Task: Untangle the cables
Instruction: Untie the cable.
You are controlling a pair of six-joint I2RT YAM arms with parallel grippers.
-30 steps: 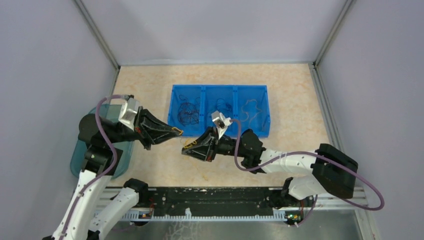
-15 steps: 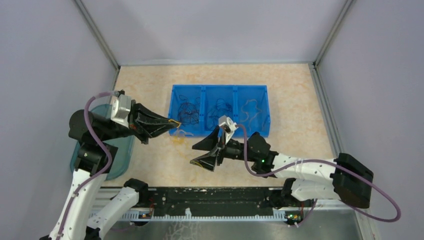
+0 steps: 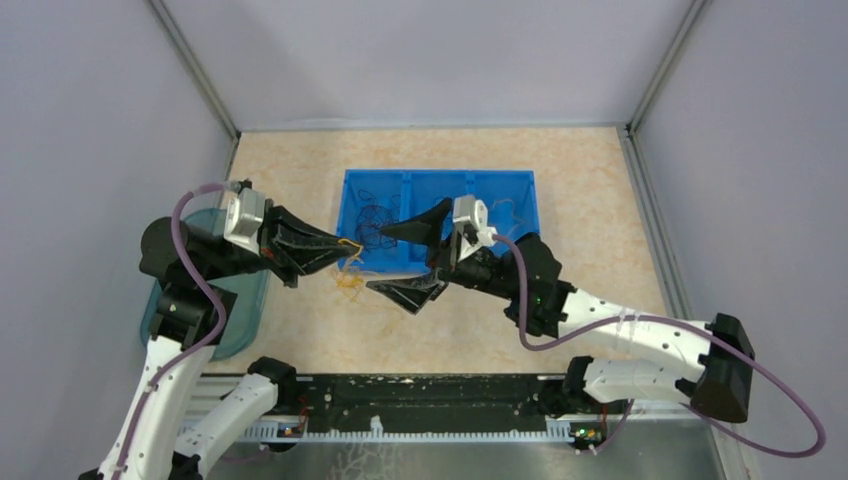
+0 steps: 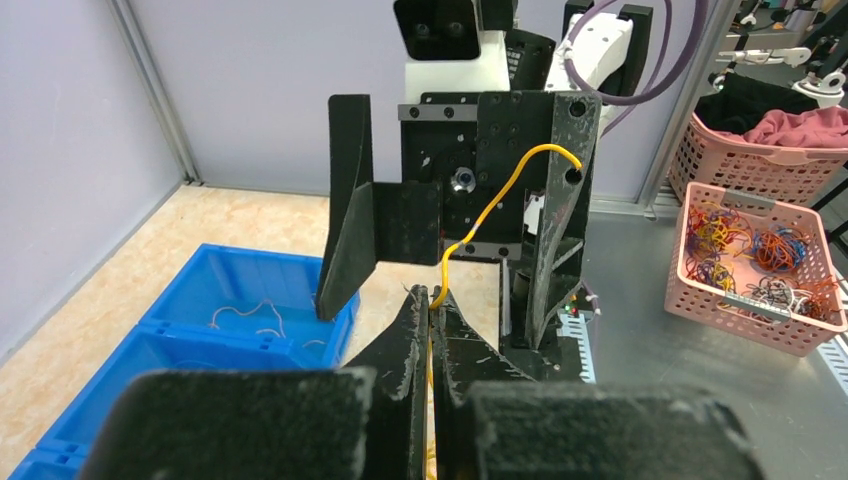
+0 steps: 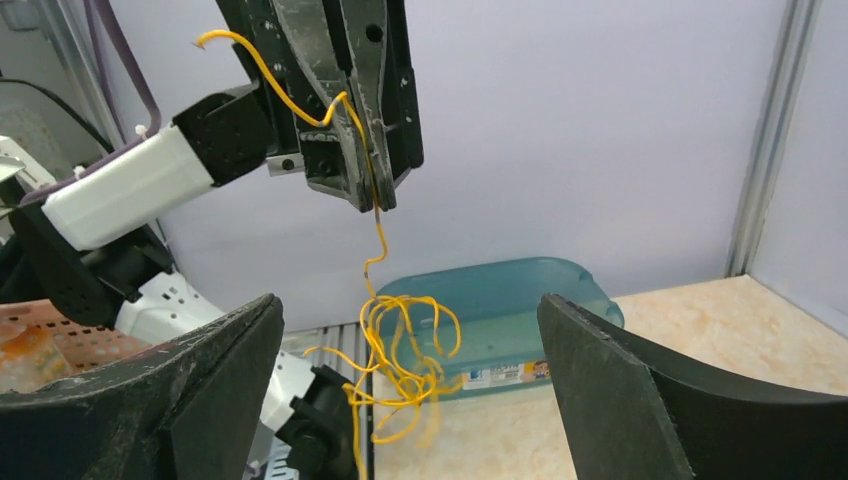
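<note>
My left gripper is shut on one yellow strand of the cables, pinched at its tips. From it a tangle of yellow cables hangs in loose loops above the table. My right gripper stands wide open facing the left one, with one finger on each side of the hanging tangle and not touching it. More cables, black and pale, lie in the compartments of the blue bin.
A teal tub sits at the left edge under the left arm, also visible behind the tangle. Beyond the table, pink baskets hold coloured bands and cloth. Grey walls enclose the table on three sides.
The right gripper has opened wide, let go of the yellow tangle and swung toward the blue bin. The tangle now hangs from the left gripper alone, which has stayed shut.
</note>
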